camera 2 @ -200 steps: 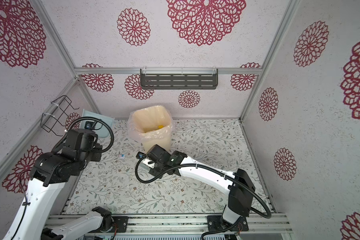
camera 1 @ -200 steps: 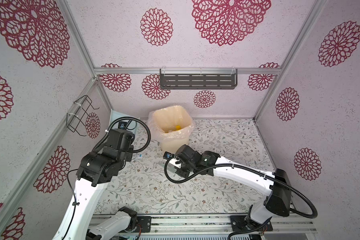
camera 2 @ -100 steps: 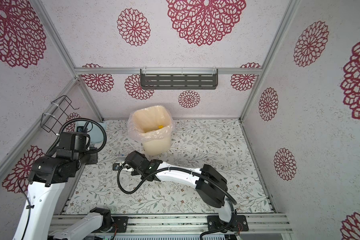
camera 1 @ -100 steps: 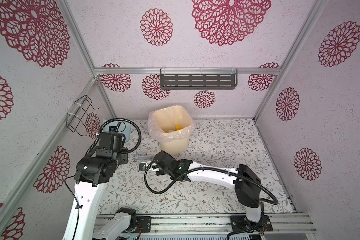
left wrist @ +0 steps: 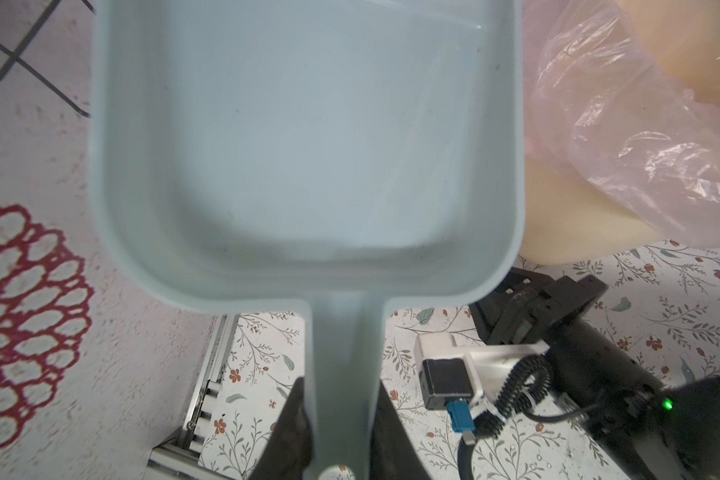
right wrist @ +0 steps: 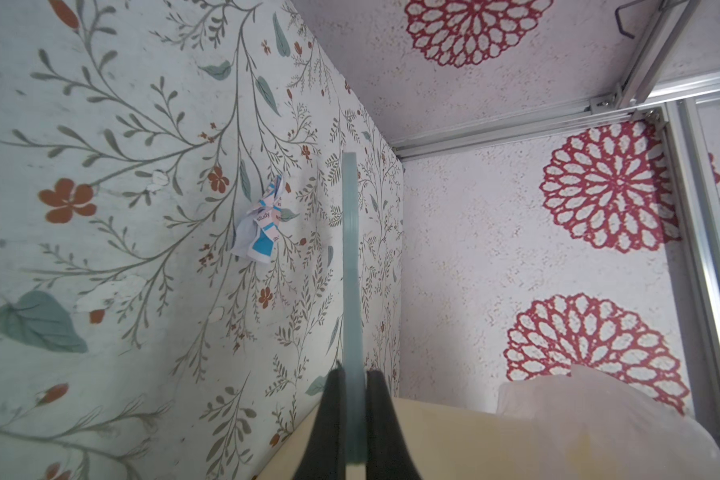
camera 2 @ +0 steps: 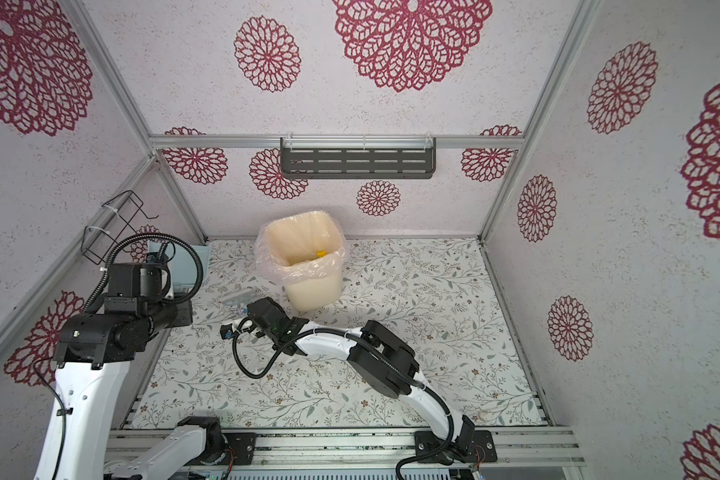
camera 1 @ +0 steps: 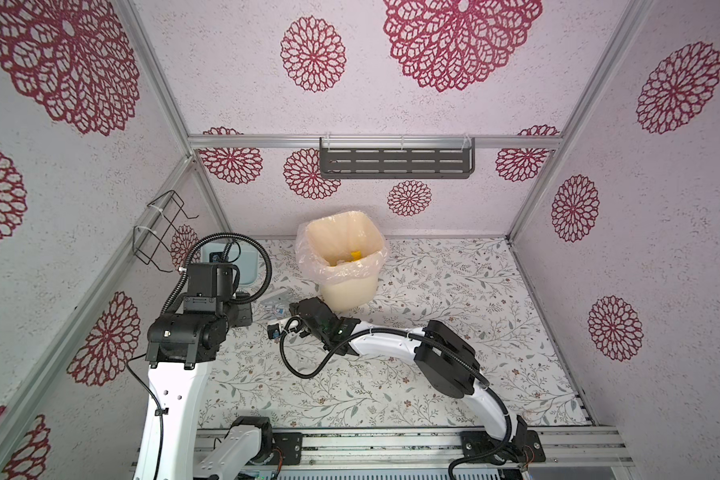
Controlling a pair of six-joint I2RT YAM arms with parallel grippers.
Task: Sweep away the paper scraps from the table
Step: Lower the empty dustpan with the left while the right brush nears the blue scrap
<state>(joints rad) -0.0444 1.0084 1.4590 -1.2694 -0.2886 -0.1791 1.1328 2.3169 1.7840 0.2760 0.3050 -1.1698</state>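
Crumpled white scrap (camera 1: 277, 309), printed blue and pink, lies at 9 o'clock from the right gripper (right wrist: 352, 376) pinching a brush handle (right wrist: 351, 270); left gripper (left wrist: 341, 399) pinches the dustpan (left wrist: 308, 145).

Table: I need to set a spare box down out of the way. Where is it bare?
Bare: the table right of the bin to the right wall, and the near strip between the right arm and the rail. Crowded: the back-left corner, where the held dustpan and brush and a scrap cluster left of the bin.
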